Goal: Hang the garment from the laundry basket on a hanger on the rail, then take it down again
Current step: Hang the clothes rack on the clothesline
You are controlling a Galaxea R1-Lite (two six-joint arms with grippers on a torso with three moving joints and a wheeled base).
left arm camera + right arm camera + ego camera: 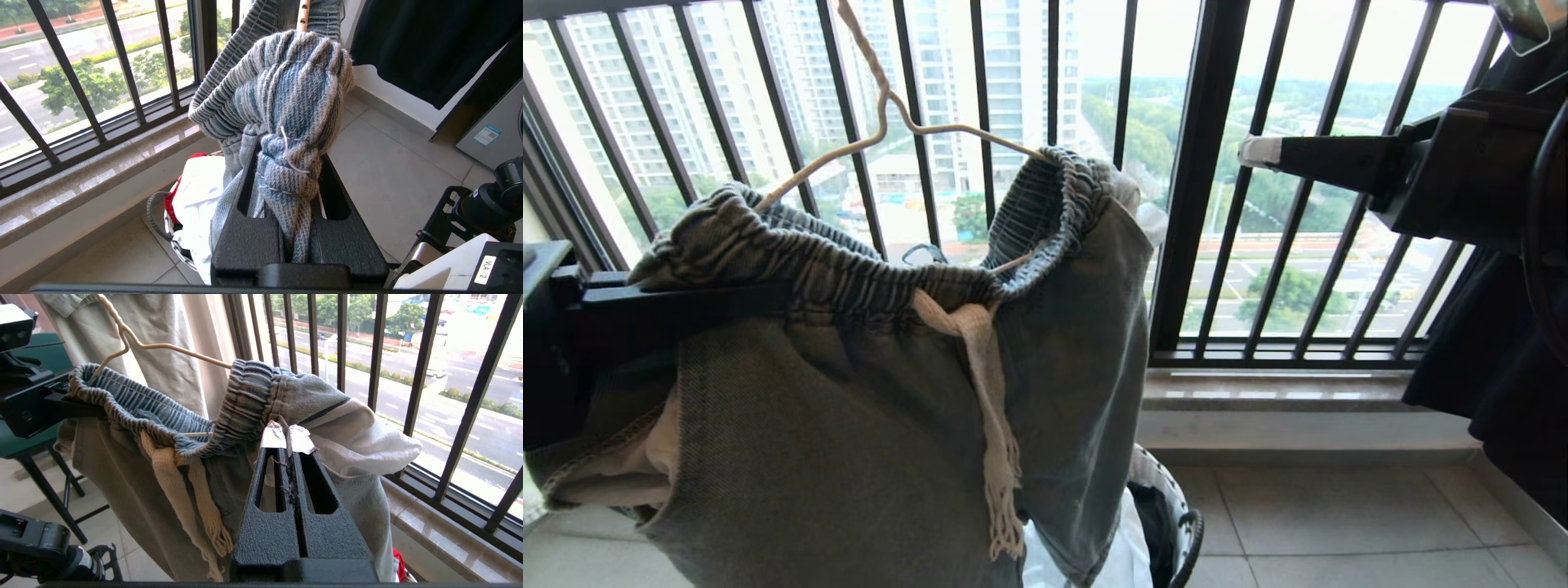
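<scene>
Black window bars (1201, 180) and a street far below filled the background. Before them the shorts (849, 425) hung on the wire hanger (882, 122), its arms threaded through the ribbed waistband. The left claw (288, 171) was clenched on a bunched fold of that waistband at the shorts' left end. The right claw (289, 439) was pressed shut and empty, its taped tips just beside the shorts' right end. Below them stood the laundry basket (1180, 523).
</scene>
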